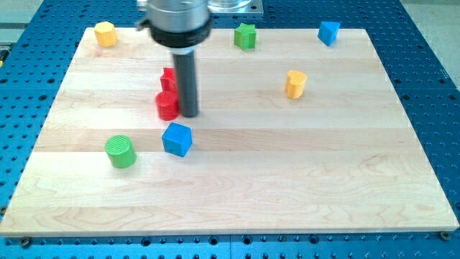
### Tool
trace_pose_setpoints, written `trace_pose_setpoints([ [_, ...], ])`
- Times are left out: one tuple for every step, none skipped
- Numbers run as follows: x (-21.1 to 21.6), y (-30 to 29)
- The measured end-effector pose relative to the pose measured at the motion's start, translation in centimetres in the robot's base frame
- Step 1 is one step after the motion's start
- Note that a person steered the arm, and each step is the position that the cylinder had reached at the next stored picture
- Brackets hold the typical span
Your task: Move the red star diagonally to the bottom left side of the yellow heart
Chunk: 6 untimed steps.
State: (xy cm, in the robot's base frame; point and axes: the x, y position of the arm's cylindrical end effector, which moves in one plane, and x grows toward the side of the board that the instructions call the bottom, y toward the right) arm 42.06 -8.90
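My tip (189, 115) rests on the board at the view's centre left. Two red blocks sit just to its left. The upper one (169, 76) looks like the red star and is partly hidden by the rod. The lower one (167, 106) is rounded and touches or nearly touches the rod. The yellow heart (295, 83) stands well to the right of the tip, at about the red star's height in the view.
A blue cube (177, 139) lies just below the tip, and a green cylinder (121, 151) lies to its left. Along the top edge are a yellow block (106, 33), a green star (245, 35) and a blue block (328, 32). The wooden board (287, 187) lies on a blue perforated table.
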Motion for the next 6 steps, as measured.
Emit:
trace_pose_setpoints([
  [0.0, -7.0],
  [-1.5, -8.4],
  [-1.7, -10.6],
  [-1.7, -11.1],
  [-2.7, -11.0],
  [-7.1, -9.3],
])
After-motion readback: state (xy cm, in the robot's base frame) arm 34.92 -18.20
